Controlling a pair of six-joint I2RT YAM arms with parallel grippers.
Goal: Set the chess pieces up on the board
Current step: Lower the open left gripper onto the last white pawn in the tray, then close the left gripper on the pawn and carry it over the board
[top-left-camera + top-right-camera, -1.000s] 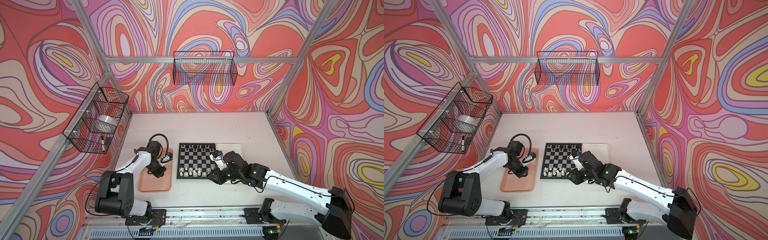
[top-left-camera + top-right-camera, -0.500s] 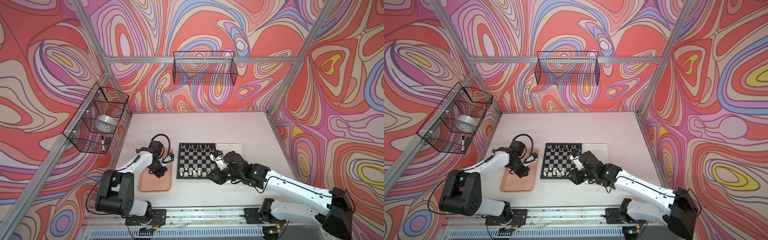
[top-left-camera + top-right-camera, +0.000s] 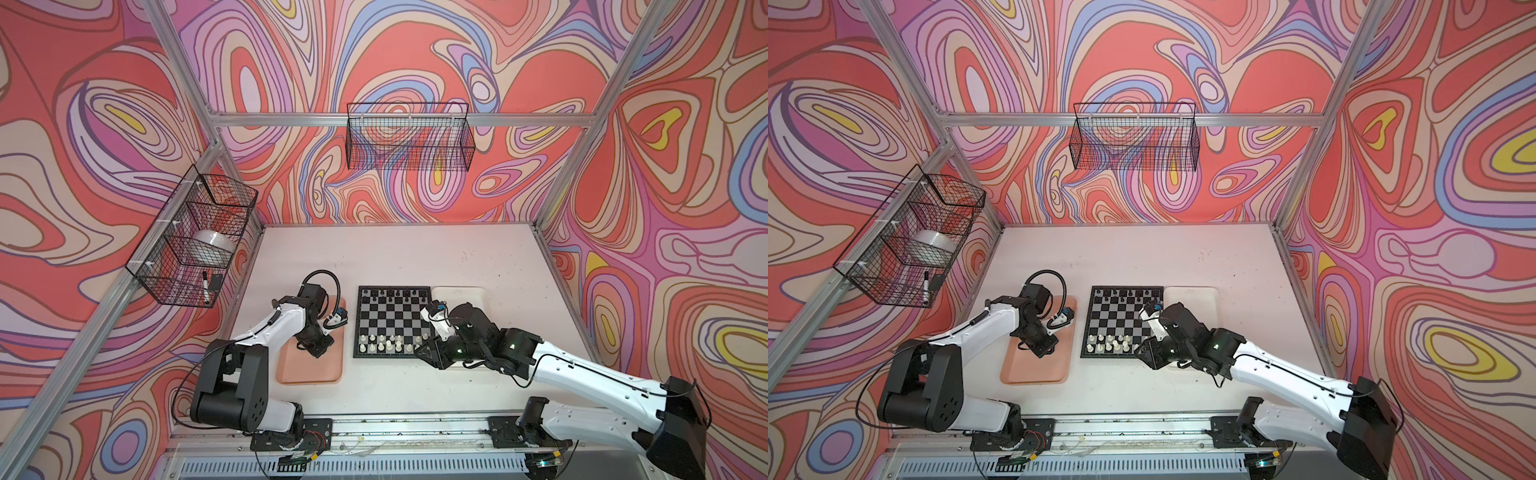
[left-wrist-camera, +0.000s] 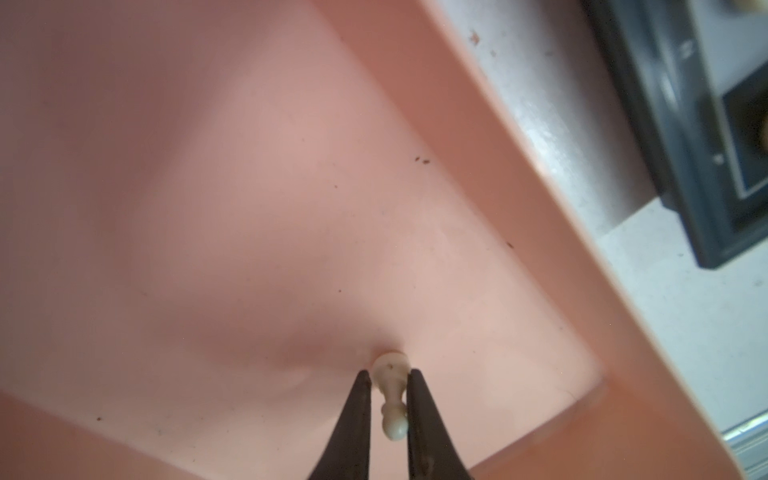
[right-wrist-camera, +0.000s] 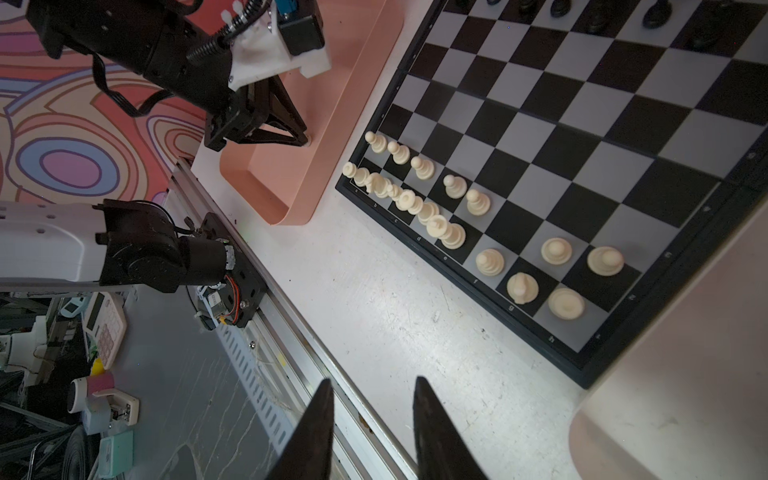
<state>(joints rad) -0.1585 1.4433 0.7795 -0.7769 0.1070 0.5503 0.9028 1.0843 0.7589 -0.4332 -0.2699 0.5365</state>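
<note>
Closing its jaws around a cream pawn (image 4: 390,392), the left gripper (image 4: 389,372) is down in the pink tray (image 4: 249,166). The right gripper (image 5: 372,381) has its jaws apart with nothing between them, and the chessboard (image 5: 582,124) is just past their tips.

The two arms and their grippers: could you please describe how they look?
Both the left arm and the right arm have white links, black joints and thin black cables. The left gripper and the right gripper each end in two dark, pointed fingers. A black ribbed hose loops over the left wrist.
</note>
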